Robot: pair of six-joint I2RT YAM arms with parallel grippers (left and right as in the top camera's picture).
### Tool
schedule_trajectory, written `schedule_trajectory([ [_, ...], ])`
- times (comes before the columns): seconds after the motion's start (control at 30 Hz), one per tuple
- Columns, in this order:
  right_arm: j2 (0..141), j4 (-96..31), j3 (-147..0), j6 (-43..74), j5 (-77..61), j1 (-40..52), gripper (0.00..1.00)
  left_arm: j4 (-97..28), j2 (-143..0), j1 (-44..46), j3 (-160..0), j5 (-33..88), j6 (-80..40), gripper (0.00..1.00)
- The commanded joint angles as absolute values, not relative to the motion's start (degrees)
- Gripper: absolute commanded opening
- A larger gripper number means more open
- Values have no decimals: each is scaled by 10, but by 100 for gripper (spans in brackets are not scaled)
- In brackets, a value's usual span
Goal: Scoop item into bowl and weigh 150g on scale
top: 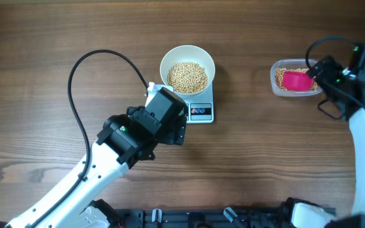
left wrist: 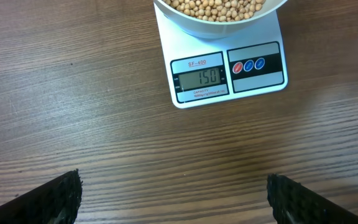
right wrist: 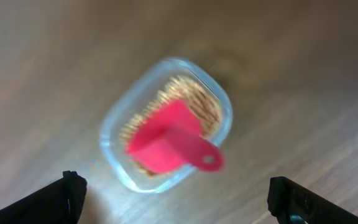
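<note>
The white bowl [top: 170, 58] stands on the small white scale [top: 201, 112], filled with tan beans [top: 188, 76]. In the left wrist view the scale's display [left wrist: 201, 77] reads 150, with the bowl [left wrist: 219, 28] and beans [left wrist: 216, 7] at the top edge. My left gripper [left wrist: 174, 196] hovers open over bare wood just in front of the scale, holding nothing. My right gripper [right wrist: 178, 186] is open above a clear container [right wrist: 114, 155]. A red scoop [right wrist: 169, 140] lies free on the beans [right wrist: 197, 102] inside; this view is blurred.
The clear container [top: 276, 75] with the red scoop [top: 294, 80] sits at the right of the wooden table, beside the right arm [top: 347, 76]. A black cable [top: 75, 76] loops over the table to the left of the bowl.
</note>
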State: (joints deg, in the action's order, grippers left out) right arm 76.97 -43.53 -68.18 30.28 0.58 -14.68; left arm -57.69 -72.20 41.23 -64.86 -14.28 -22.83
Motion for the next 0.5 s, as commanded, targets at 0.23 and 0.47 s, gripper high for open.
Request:
schedule_trajectory([
  [0.23, 688, -575, -704, -80, -350, -125, 100, -577, -721, 410, -646, -144, -229, 100],
  [0.47, 689, -607, -704, -103, -329, -75, 100, -577, -721, 410, -646, -144, -229, 100],
])
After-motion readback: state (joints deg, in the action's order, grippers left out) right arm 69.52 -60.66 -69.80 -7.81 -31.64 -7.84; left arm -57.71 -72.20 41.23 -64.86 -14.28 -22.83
